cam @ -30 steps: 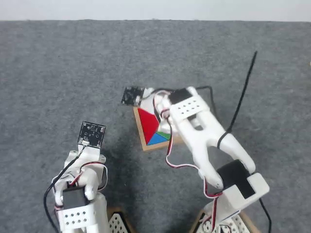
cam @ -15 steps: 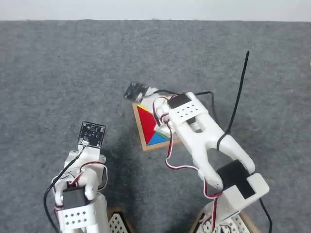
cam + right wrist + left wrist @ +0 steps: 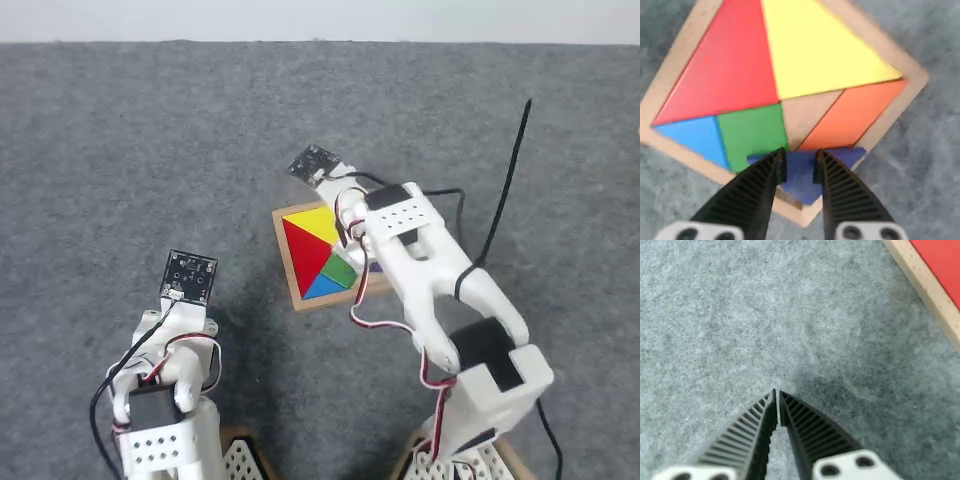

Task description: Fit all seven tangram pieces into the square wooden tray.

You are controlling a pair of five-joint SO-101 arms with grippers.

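— Where's your right gripper?
— My right gripper [image 3: 799,162] hangs over one corner of the square wooden tray [image 3: 677,60], jaws a narrow gap apart and pinching nothing. Right under them lies the dark blue wooden triangle [image 3: 800,180], its tip overlapping the rim. I can't tell whether they touch it.
— And beyond?
— The green square [image 3: 752,132] and the orange parallelogram [image 3: 850,117], with a small plain wooden triangle [image 3: 807,120] between them. The small light blue triangle [image 3: 692,137] sits beside the green. Farther on, the large red triangle [image 3: 725,70] and large yellow triangle [image 3: 815,50] lie side by side.
— Your left?
— My left gripper [image 3: 776,395] is pressed together and empty, just above the grey felt table cover [image 3: 740,315], apart from the tray.
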